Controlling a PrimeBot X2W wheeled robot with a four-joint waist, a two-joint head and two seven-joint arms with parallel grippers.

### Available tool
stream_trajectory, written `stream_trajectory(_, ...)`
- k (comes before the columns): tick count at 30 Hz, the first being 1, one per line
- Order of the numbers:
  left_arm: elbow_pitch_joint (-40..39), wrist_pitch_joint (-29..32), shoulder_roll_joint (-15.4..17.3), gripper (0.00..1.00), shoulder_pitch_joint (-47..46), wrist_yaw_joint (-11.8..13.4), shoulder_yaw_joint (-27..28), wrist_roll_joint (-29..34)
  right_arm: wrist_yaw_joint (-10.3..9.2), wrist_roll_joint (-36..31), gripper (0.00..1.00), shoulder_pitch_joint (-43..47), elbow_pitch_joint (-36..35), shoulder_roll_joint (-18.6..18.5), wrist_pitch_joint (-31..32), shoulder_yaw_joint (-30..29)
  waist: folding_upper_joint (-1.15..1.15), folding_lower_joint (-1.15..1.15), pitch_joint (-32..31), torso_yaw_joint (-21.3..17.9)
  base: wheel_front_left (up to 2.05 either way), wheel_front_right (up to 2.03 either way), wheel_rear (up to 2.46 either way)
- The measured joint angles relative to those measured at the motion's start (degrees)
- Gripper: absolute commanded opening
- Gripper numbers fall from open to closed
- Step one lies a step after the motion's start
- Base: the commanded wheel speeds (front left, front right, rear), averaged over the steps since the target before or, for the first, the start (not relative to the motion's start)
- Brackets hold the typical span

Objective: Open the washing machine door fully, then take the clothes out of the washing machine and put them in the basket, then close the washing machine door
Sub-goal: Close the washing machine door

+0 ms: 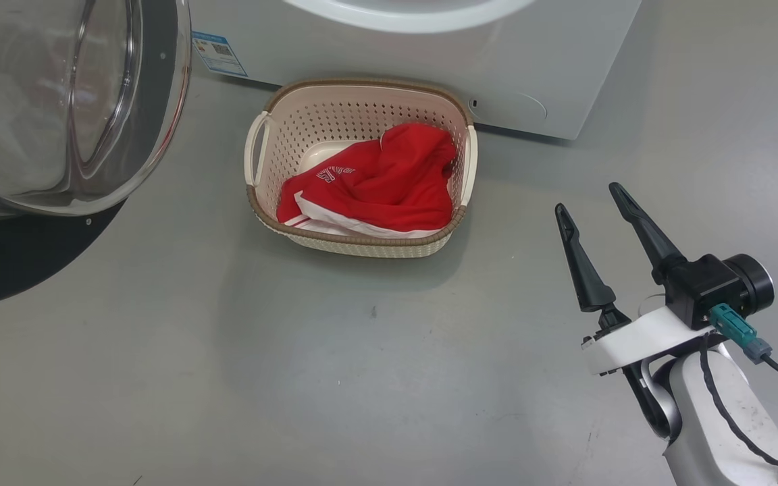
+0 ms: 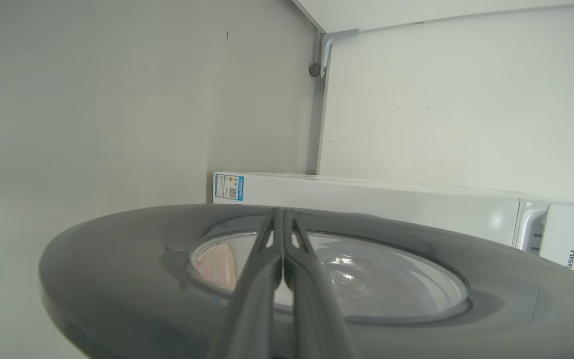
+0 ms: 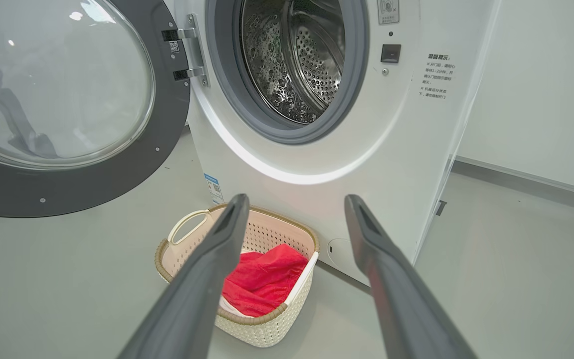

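A white front-loading washing machine (image 1: 429, 61) spans the top of the head view, at twelve o'clock. Its round door (image 1: 58, 101), black-rimmed with bulging clear glass, stands swung open at ten o'clock. Just in front of the machine, on the grey floor (image 1: 294, 371), sits a cream basket (image 1: 362, 84) with a brown woven-look rim. Red clothes (image 1: 389, 185) with white trim lie heaped inside it. The right gripper (image 1: 587, 198) hangs at four o'clock, well apart from the basket, its two dark fingers spread wide and holding nothing. In the right wrist view, the perforated steel drum (image 3: 297, 60) shows through the open mouth at twelve o'clock. The left gripper (image 2: 282, 214), seen in its own wrist view, has its fingers pressed together with nothing between them. They lie across the door's outer face; whether they touch it cannot be told.
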Motion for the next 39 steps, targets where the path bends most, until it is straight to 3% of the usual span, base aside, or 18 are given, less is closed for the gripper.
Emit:
stream_trajectory(28, -0.36, 11.6, -3.03, 0.0, 2.41, -4.83, -2.32, -2.31, 0.0, 0.41, 1.0, 0.03, 1.69, 0.66, -0.16, 0.74, 0.0, 0.0, -3.22, -0.21, 0.0, 0.0, 0.0)
stream_trajectory(39, -2.11, 16.84, -7.36, 0.0, 3.93, -7.58, -2.61, -5.39, -0.04, 0.49, 1.0, 0.08, 1.8, 0.76, -0.18, 0.71, 0.0, 0.0, -4.03, -0.01, 0.0, 0.0, 0.0)
